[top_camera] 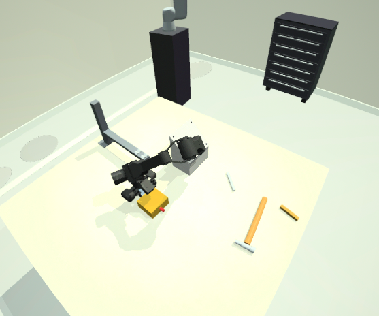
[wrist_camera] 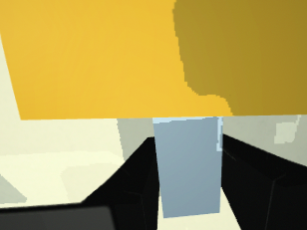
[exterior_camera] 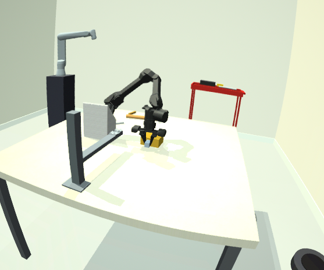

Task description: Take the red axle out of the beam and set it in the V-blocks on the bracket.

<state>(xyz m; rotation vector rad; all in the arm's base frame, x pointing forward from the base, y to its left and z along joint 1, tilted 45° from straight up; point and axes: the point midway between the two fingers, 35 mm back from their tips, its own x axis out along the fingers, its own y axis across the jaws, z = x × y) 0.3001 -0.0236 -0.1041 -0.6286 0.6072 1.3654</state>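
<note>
In the top view, the red axle (top_camera: 162, 209) is poking its small round end from the yellow beam (top_camera: 152, 203) (exterior_camera: 156, 141) (wrist_camera: 90, 59) toward four o'clock; the pincer (top_camera: 141, 193) (exterior_camera: 147, 142) (wrist_camera: 181, 142) is clamping a blue-grey block (top_camera: 141, 193) (exterior_camera: 147, 144) (wrist_camera: 189, 168).

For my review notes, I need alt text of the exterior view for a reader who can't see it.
A black arm's gripper is shut on a blue-grey block beside a yellow beam on a pale table; a grey bracket stands nearer the camera.
</note>
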